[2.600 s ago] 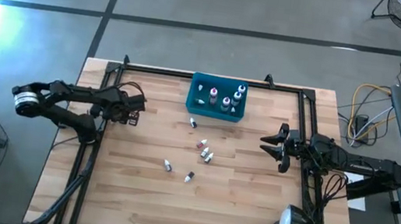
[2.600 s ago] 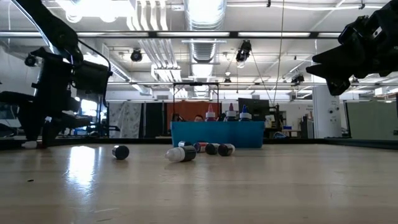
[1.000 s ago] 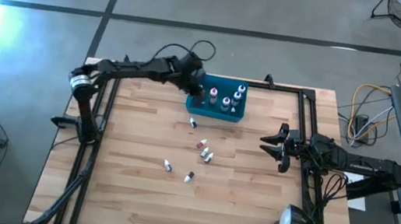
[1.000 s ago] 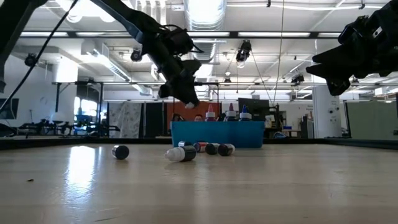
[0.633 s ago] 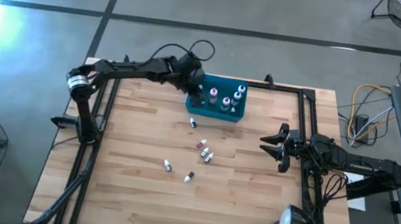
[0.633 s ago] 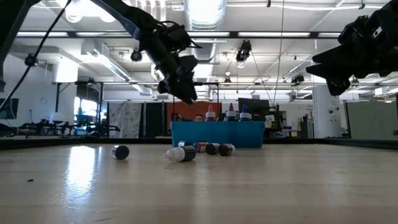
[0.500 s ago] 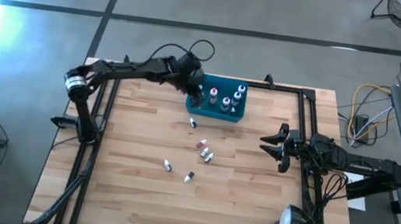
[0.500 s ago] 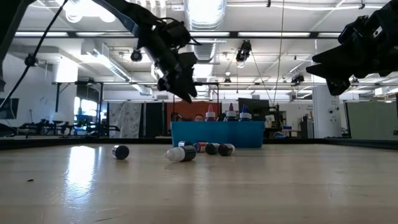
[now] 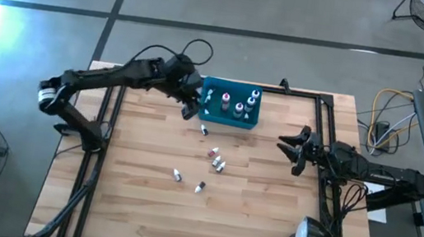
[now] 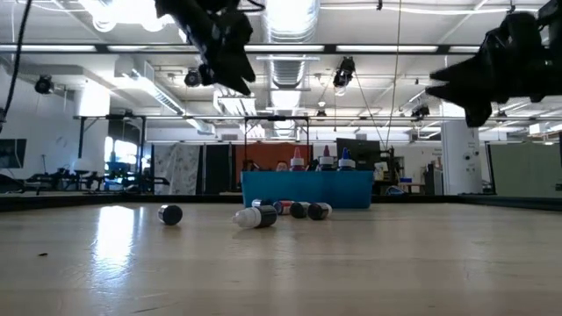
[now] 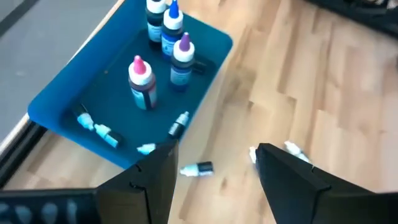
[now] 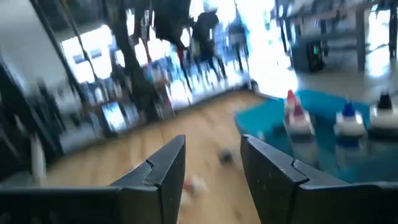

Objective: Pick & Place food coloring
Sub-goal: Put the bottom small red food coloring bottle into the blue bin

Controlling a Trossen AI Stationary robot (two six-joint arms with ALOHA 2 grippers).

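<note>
Two claws, both partly open and empty: left claw (image 9: 190, 104) now withdrawn beside bin (image 9: 227, 120); right claw (image 9: 295, 147) hovers at surface (image 9: 134, 199) edge. Food coloring (image 9: 215, 161): tiny white-capped bottles, some in bin, others lying mid-surface.

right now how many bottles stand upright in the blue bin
4 in the blue bin: pink-capped bottle alone; purple-capped, blue-capped and white-capped bottles clustered. None looks hidden.

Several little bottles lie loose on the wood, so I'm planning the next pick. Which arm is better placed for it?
Probably the left. Its open gripper hovers beside the teal bin, close to the nearest loose bottle. The right gripper, also open, waits near the table's right edge, farther from the bottles.
</note>
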